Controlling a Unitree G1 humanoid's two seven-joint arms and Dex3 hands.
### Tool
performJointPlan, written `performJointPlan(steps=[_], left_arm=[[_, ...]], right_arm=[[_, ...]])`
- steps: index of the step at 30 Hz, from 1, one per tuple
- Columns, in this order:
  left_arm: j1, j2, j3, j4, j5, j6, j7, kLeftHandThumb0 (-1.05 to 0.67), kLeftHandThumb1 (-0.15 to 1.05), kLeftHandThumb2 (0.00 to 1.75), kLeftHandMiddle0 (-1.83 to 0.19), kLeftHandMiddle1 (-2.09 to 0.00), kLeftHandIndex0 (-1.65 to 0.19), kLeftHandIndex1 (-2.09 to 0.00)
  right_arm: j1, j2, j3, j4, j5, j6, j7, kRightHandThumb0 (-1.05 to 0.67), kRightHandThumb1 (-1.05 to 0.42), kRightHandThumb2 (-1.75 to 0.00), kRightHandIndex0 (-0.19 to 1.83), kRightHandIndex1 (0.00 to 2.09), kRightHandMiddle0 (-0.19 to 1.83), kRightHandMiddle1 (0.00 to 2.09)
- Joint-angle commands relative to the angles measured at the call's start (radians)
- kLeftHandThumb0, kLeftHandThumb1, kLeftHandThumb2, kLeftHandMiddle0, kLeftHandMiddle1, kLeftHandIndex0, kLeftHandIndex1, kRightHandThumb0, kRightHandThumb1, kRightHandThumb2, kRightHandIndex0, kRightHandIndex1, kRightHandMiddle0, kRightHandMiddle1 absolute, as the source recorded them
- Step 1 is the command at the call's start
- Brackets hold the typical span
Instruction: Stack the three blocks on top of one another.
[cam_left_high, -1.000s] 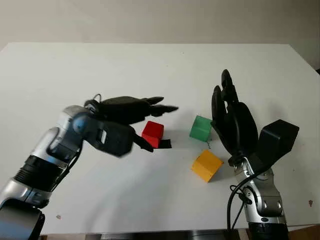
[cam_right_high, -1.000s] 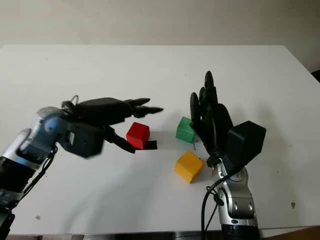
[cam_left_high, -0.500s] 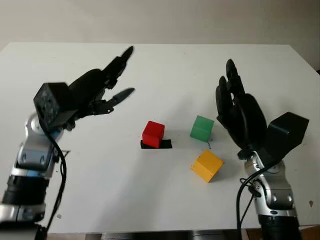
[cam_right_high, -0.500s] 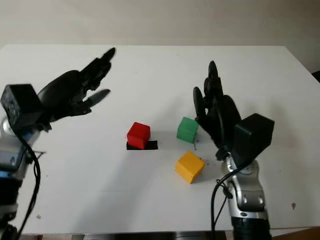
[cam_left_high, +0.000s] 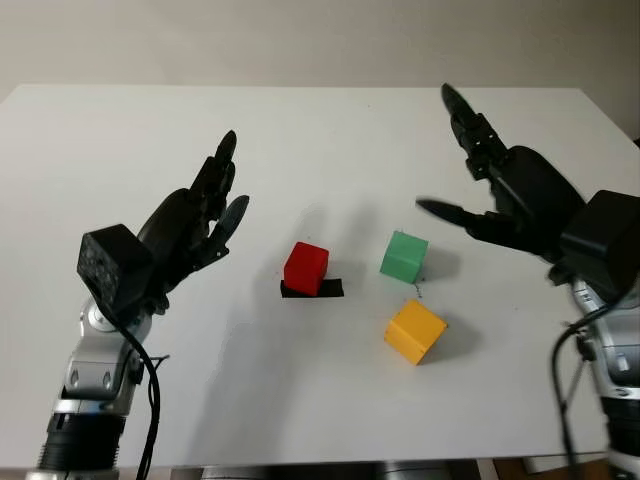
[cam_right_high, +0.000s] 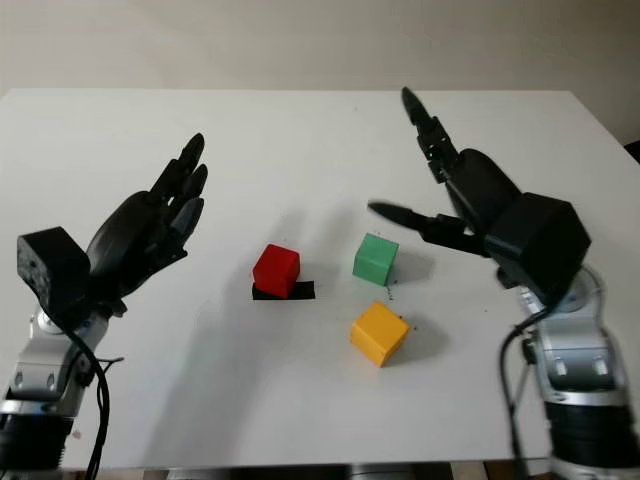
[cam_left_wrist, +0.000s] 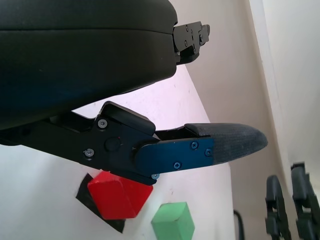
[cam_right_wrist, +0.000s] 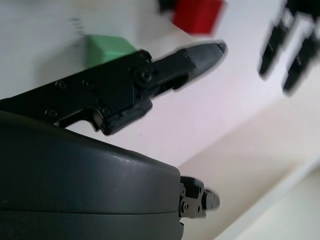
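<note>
Nearest the robot on the flat white table (cam_left_high: 320, 420), the yellow cube-shaped block (cam_left_high: 414, 331) sits turned corner-on, apart from the other two and toward the right side. A little farther back, the small red cube-shaped block (cam_left_high: 306, 268) stands on a flat black rectangular patch (cam_left_high: 333, 289), part of which shows beside the block's base. To its right, with a clear gap between them, the pale green cube-shaped block (cam_left_high: 404, 255) rests on the table, just beyond the yellow one; all three lie separately, none stacked. The black three-fingered left hand (cam_left_high: 185, 232) is raised above the table well to the left of the red block, released and grasping nothing, its fingers pointing away from the robot. The black three-fingered right hand (cam_left_high: 510, 195) hovers over the right side of the table, above and to the right of the green block, likewise released and empty, with one finger reaching toward the middle of the table over that block. In the left wrist view the red block (cam_left_wrist: 120, 195) and green block (cam_left_wrist: 173, 221) appear past the hand's fingers (cam_left_wrist: 220, 144).
</note>
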Motion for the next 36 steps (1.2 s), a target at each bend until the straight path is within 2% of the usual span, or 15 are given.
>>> performJointPlan(steps=[1,7,15,18,24,31,36], left_arm=[[0.016,-0.018,-0.004,-0.026,-0.001,0.0,0.019,-0.81,1.05,0.61,0.19,0.0,0.19,0.0],[0.046,-0.033,-0.001,-0.038,-0.015,-0.01,0.022,-0.79,1.05,0.64,0.19,0.0,0.19,0.0],[0.052,-0.045,0.01,-0.049,-0.034,-0.012,0.039,-0.76,1.05,0.66,0.19,0.0,0.19,0.0],[0.054,-0.051,0.015,-0.067,-0.043,-0.012,0.049,-0.75,1.05,0.68,0.19,0.0,0.19,0.0],[0.061,-0.043,0.013,-0.098,-0.033,0.006,0.067,-0.77,1.05,0.69,0.19,0.0,0.19,0.0],[0.069,-0.046,0.013,-0.116,-0.02,0.01,0.086,-0.79,1.05,0.62,0.19,0.0,0.19,0.0],[0.073,-0.046,0.005,-0.123,0.007,0.016,0.106,-0.83,1.05,0.57,0.19,0.0,0.19,0.0]], right_arm=[[-0.033,-0.073,0.007,-0.02,-0.006,-0.053,0.06,-0.62,-0.8,-0.03,-0.03,0.08,0.18,0.16],[-0.049,-0.245,0.027,-0.094,-0.08,-0.179,0.211,-0.66,-0.74,-0.05,0.03,0.08,0.39,0.11],[-0.034,-0.352,0.043,-0.205,-0.161,-0.37,0.285,-0.71,-0.69,-0.05,0.09,0.08,0.51,0.09],[-0.012,-0.358,0.048,-0.231,-0.189,-0.403,0.284,-0.73,-0.67,-0.04,0.12,0.08,0.56,0.09],[0.026,-0.329,0.075,-0.237,-0.226,-0.4,0.269,-0.68,-0.66,-0.05,0.13,0.07,0.56,0.06],[0.059,-0.255,0.129,-0.141,-0.344,-0.46,0.132,-0.7,-0.69,-0.06,0.12,0.06,0.57,0.07],[0.068,-0.23,0.153,-0.082,-0.379,-0.492,0.078,-0.69,-0.71,-0.06,0.12,0.05,0.57,0.06]])
